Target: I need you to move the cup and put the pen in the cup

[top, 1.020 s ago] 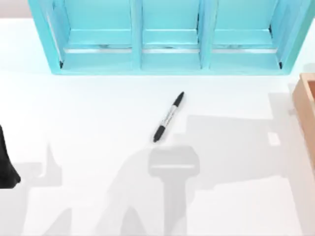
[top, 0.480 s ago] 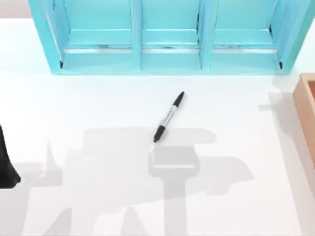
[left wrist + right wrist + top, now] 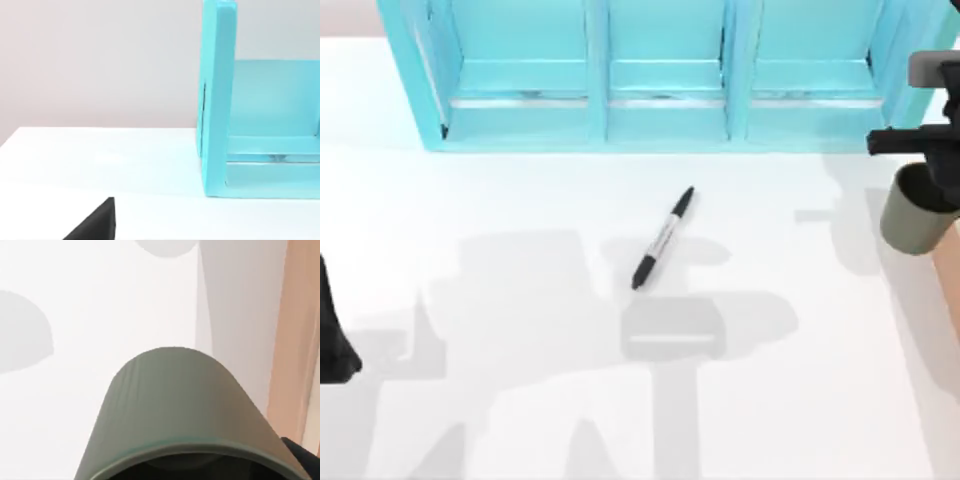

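1. olive-grey and plain, the cup (image 3: 913, 222) hangs at the far right edge of the top view, under my right gripper (image 3: 942, 170), which i judge to be closed on its rim. its shadow falls away from it on the white table (image 3: 520, 400), so i judge it is lifted. moving the cup is under way.
2. same view: the pen (image 3: 663, 238) lies flat and slanted near the table's middle, black cap and black end, silver barrel, well apart from the cup. nobody touches it, so the pen step is all left to do. behind it stands the turquoise shelf (image 3: 660, 75).
3. left wrist view: my left arm is parked at the table's left edge, looking toward the shelf (image 3: 217, 100); its fingers i cannot tell.
4. right wrist view: the cup (image 3: 175, 410) is close below, smooth wall, dark opening, with a tan box (image 3: 295, 340) beside it.
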